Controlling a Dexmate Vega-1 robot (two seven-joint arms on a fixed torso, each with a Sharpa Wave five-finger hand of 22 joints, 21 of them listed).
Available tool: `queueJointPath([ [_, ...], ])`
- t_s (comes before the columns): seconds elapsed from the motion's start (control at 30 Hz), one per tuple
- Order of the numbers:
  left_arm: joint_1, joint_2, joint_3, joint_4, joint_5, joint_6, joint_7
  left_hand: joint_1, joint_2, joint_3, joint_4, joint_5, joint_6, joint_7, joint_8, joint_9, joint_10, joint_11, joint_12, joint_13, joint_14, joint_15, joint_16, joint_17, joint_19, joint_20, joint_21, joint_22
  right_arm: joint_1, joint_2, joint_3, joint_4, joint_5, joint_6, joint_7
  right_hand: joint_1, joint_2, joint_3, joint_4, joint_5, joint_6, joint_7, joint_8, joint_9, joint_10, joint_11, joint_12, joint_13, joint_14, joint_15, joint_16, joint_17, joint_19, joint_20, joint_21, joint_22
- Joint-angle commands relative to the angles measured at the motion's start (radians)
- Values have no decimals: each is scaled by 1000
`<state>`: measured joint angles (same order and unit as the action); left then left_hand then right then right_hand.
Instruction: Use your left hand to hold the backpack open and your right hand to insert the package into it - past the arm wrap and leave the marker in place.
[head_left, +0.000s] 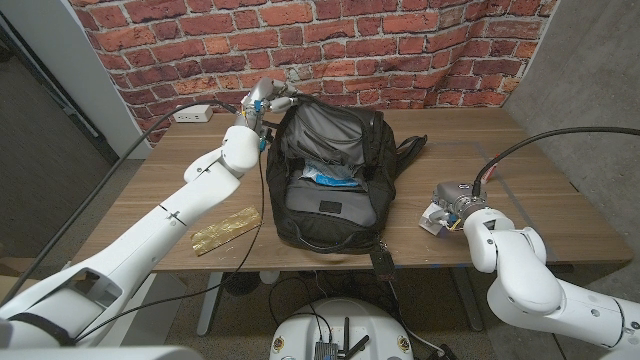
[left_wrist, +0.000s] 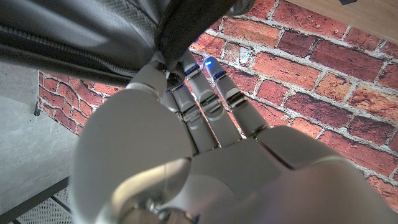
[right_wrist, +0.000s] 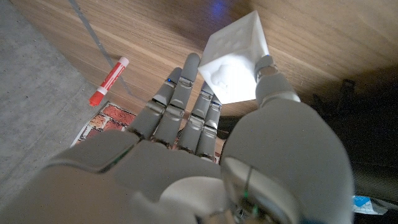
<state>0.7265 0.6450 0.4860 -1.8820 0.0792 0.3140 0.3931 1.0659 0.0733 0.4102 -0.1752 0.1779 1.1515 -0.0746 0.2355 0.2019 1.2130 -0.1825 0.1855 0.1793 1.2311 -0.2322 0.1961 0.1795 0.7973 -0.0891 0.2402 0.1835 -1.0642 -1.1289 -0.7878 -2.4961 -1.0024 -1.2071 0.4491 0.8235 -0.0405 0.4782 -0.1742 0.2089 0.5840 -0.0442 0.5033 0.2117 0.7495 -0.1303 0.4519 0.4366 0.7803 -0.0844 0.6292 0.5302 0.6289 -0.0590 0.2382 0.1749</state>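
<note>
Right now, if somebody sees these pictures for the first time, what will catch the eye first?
The black backpack lies wide open in the middle of the wooden table, with the left hand gripping its top edge at the far side. To its right, the right hand holds a white package just above the table. A gold arm wrap lies on the table left of the backpack.

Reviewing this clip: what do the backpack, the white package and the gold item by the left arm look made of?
Backpack: black woven synthetic fabric, matte, with a grey lining that sags in soft folds. Package: smooth white block with crisp edges, probably plastic-wrapped or coated card; hard to tell. Gold item: crinkled, shiny surface suggests foil or metallic film. The left hand grips the backpack's rim; the right hand holds the package.
</note>
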Motion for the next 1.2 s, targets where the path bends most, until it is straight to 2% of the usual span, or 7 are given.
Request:
queueJointPath([
  [0.03, -8, -6, 6, 13, -2, -6, -4, 2, 8, 11, 2, 6, 3, 4, 7, 5, 12, -6, 3, 6, 19, -9, 2, 5, 10, -117, -4, 3, -50, -7, 67, -42, 6, 0, -17, 40, 35, 10, 3, 6, 10, 2, 7, 0, 59, -45, 3, 2, 14, -145, 6, 7, 11, -87, 3, 2],
  [0.3, -12, -9, 10, 20, -2, -15, -6, 1, 10, 11, 4, 6, 1, 5, 6, 6, 16, 3, 5, 6, 20, -8, 2, 5, 10, -117, -5, 3, -65, -16, 94, -76, 13, -5, -24, 44, 39, 12, 5, 8, 20, 3, 11, -1, 77, -45, 5, 2, 25, -144, 4, 9, 18, -91, 3, 3],
  [0.73, -20, -16, 15, 31, -2, -20, -7, 1, 10, 11, 3, 6, 3, 4, 6, 6, 14, 1, 4, 6, 22, -9, 2, 5, 10, -116, -6, 2, -72, -35, 115, -130, 0, -18, -9, 53, 45, 18, 4, 13, 38, -1, 17, -3, 95, -49, 8, 8, 39, -146, -2, 12, 27, -96, 4, 4],
  [1.2, -31, -31, 18, 43, -4, -13, -2, 2, 9, 11, 3, 6, 3, 5, 6, 6, 19, 1, 6, 6, 22, -9, 2, 5, 13, -117, -6, 3, -81, -32, 120, -190, -90, -46, 59, 60, 49, 20, 5, 17, 53, -2, 22, -4, 109, -49, 8, 12, 52, -145, -7, 16, 34, -99, 5, 4],
])
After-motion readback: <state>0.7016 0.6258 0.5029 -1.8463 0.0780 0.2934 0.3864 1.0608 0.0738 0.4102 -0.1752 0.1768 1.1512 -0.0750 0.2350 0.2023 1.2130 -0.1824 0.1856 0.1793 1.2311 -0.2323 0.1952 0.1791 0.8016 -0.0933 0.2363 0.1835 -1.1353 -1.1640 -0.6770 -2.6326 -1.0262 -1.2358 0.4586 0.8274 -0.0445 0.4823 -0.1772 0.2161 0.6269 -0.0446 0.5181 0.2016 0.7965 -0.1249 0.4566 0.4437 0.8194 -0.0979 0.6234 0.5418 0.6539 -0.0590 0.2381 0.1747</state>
